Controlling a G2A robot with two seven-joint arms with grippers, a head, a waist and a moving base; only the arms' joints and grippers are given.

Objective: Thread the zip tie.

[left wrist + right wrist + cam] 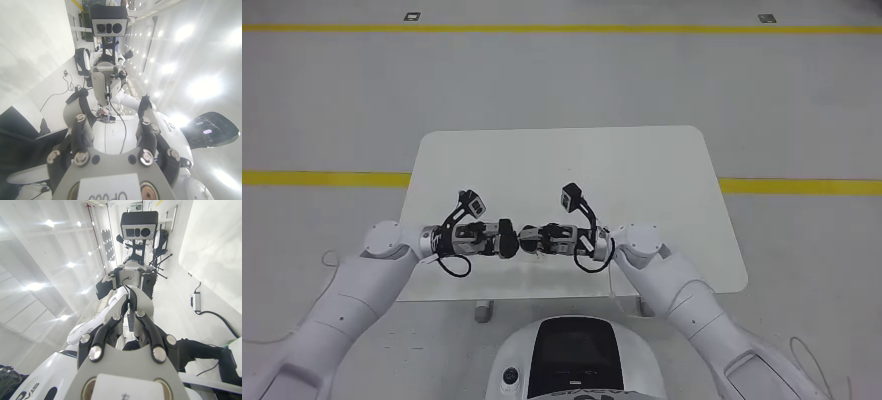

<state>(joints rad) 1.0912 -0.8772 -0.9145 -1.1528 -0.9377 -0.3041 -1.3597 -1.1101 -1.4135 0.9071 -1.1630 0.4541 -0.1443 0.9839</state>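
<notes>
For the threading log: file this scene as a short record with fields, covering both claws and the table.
surface: white table, rounded corners
left claw: open, fingers spread, nothing between them
right claw: shut, fingers together
layout: claws face each other, close together, over the table's near half
contact between claws: cannot tell

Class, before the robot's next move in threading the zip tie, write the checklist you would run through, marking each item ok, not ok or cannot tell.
1. Left end effector open, ready to receive: ok.
2. Right end effector shut: ok.
3. The two end effectors face each other, tips close together: ok.
4. Both are held above the near part of the table, not resting on it: ok.
5. Zip tie held in the right end effector: cannot tell.
6. Zip tie tail lined up with its head: cannot tell.
</notes>
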